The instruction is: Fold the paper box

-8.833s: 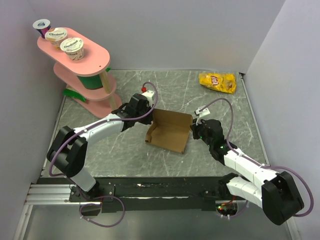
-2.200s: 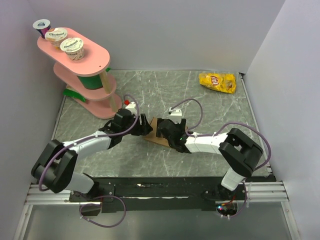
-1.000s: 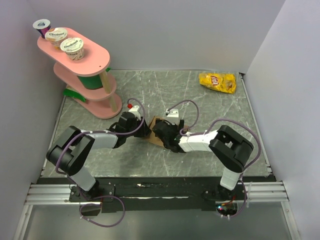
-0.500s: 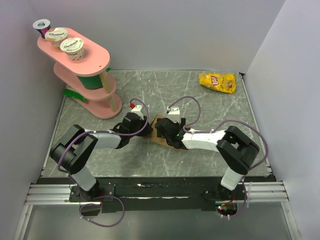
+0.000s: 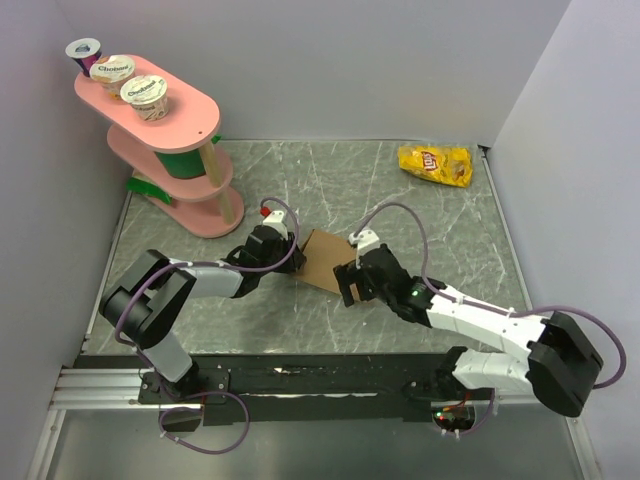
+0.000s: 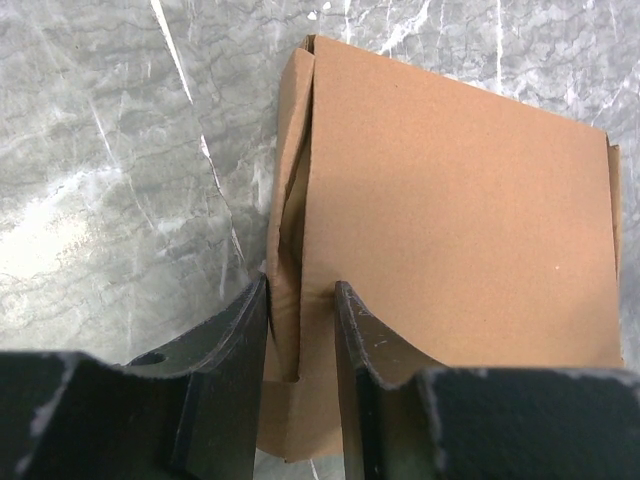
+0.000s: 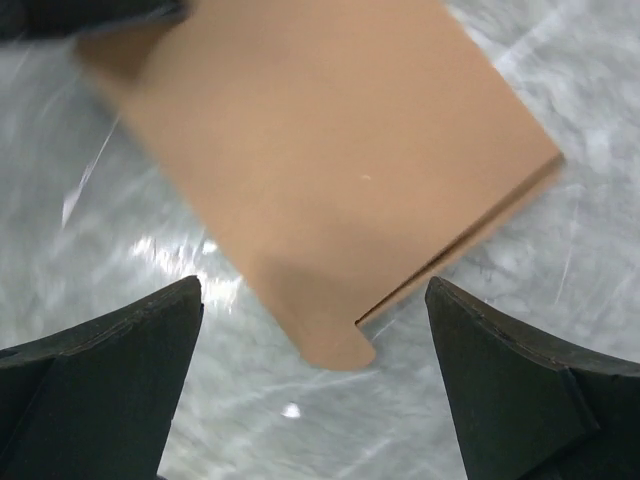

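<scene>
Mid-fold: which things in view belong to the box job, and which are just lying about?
Job: paper box; left claw, pinching its side edge; right claw, open over it.
Lying about: yellow chip bag; pink tiered stand; three yogurt cups on its top.

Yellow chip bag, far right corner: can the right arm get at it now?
Probably yes: the right gripper is open and empty by the brown cardboard box; only bare tabletop separates it from the yellow chip bag.

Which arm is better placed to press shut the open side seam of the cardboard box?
The left arm: its jaws pinch that gaping left side of the cardboard box. The right arm's jaws are wide open above another corner, holding nothing.
</scene>
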Available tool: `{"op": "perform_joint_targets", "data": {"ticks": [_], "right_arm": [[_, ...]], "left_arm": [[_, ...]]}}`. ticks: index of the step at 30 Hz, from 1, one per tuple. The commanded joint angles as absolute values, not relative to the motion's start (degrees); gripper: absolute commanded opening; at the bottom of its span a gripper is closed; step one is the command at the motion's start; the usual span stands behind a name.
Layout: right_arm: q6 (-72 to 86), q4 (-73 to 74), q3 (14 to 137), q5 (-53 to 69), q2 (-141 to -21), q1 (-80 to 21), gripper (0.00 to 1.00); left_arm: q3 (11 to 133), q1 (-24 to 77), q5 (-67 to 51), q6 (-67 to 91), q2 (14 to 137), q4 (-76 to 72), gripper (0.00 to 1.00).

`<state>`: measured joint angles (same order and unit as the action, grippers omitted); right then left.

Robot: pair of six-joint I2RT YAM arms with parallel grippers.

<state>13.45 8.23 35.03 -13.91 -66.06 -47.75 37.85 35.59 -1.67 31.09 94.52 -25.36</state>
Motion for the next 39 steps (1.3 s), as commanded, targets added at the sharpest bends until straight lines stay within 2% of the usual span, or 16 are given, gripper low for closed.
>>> {"op": "perform_joint_targets", "data": {"ticks": [1, 9, 17, 39], "right_arm": [[-6.31, 0.18, 36.55, -6.32, -65.99, -47.99, 1.0], [-17.39, -3.25, 45.17, -5.36, -79.26, -47.99, 1.0], [-21.71, -6.33, 45.0, -1.67, -84.98, -47.99, 1.0], [-17.32, 11.33, 56.6, -6.5, -95.53, -49.75, 1.0]], "left_arm": [[37.18, 36.04, -2.9, 27.78, 94.66, -18.37, 0.2], [37.7, 36.04, -3.69, 26.63, 94.31, -17.14, 0.2], [38.14, 36.04, -4.66, 26.54, 95.01, -17.4, 0.2], [37.27, 33.66, -8.79, 26.45, 92.99, -19.25, 0.2]]}}
